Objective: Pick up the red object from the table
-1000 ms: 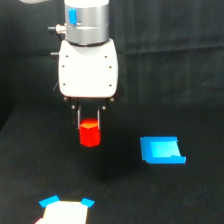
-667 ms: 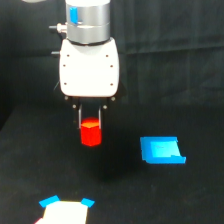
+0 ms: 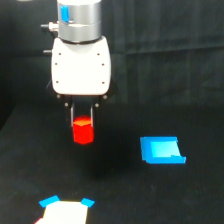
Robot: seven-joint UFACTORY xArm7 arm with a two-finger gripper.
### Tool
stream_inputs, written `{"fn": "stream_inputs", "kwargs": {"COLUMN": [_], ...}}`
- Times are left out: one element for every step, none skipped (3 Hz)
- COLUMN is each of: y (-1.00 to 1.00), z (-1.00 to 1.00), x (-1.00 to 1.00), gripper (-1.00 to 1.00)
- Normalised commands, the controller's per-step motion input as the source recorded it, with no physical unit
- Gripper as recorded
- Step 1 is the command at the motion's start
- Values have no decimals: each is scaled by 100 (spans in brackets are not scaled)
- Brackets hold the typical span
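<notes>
Since a second earlier, the gripper (image 3: 82, 119) had risen, its fingers closed on the red object (image 3: 83, 131), now hanging clear above the matte black table (image 3: 120, 195). A flat blue tray (image 3: 161, 150) lay well apart.

Dark draped backdrop (image 3: 165, 45), folds faintly visible, dim even light

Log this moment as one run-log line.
phase: lift | gripper: shut on red object | red object: held, looks clear of table | blue tray: on table, exterior view's right | task: in progress
</notes>
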Motion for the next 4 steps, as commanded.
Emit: {"fn": "stream_inputs", "kwargs": {"y": [11, -40, 4, 15], "z": [-5, 8, -8, -2], "x": [-26, -38, -23, 5], "gripper": [-98, -100, -100, -100]}}
